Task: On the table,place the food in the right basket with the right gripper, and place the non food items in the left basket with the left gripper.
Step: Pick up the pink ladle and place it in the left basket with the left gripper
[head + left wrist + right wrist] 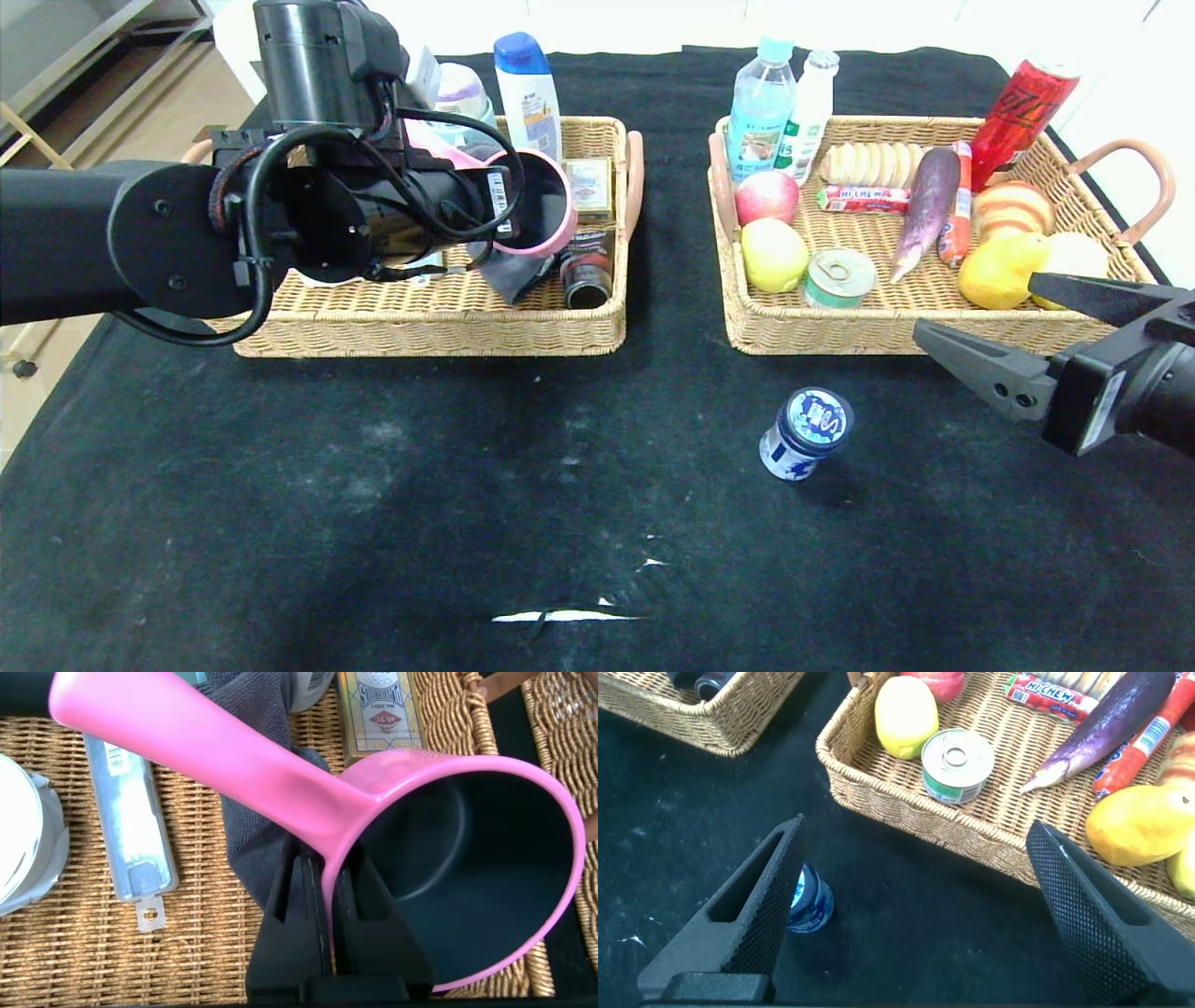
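- Left pincer (327, 896) was over the left basket (429, 322), clamped on the rim of the pink saucepan (467, 849), which hung tipped with its dark inside facing sideways.
- Under it in that basket: dark grey folded cloth (252, 831) and the translucent grey case (131, 826), lying flat beside each other.
- Right pincer (1036, 331) was spread wide, holding nothing, well above the counter (280, 523) just in front of the right basket (822, 331).
- Green-label tin (839, 277) sat upright inside the right basket, near its front wall, next to a yellow-green fruit (773, 254).
- Dark blue jar (807, 432) stood on the counter in front of the right basket, near the right pincer, not touched.
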Robot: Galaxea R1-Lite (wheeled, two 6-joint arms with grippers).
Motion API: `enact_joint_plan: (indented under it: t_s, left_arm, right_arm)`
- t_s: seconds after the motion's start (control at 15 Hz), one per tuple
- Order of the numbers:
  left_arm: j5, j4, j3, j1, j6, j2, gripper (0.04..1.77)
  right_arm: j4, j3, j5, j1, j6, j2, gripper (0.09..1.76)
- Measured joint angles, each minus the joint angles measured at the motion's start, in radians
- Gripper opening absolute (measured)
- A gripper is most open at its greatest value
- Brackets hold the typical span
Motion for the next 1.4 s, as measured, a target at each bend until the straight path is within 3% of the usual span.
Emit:
enact_joint_plan:
  t_s: [0.2, 0.33, 0.53, 0.87, 1.27, 1.4]
  left_arm:
    - [0.002, -0.002, -0.004, -0.002, 0.001, 0.003, 0.16]
    - [0.006, -0.002, -0.004, -0.003, 0.002, 0.004, 0.52]
    - [0.006, -0.003, 0.0, -0.003, 0.002, 0.004, 0.9]
    - [0.007, 0.01, 0.026, -0.005, 0.008, -0.019, 1.28]
    - [-0.012, 0.001, 0.241, -0.018, 0.06, -0.154, 1.51]
    - [-0.1, -0.002, 0.34, -0.026, 0.108, -0.22, 1.56]
  right_arm:
    - [0.0, 0.0, 0.0, 0.0, 0.0, 0.0, 1.71]
    - [0.0, 0.001, 0.0, 0.003, 0.0, 0.0, 1.71]
    - [0.0, 0.003, 0.0, 0.006, 0.0, 0.001, 1.71]
    - [0.0, 0.005, -0.01, 0.012, 0.0, 0.003, 1.71]
    - [0.001, 0.001, -0.02, 0.024, 0.003, 0.003, 1.71]
    - [0.001, -0.001, -0.013, 0.027, 0.003, 0.0, 1.71]
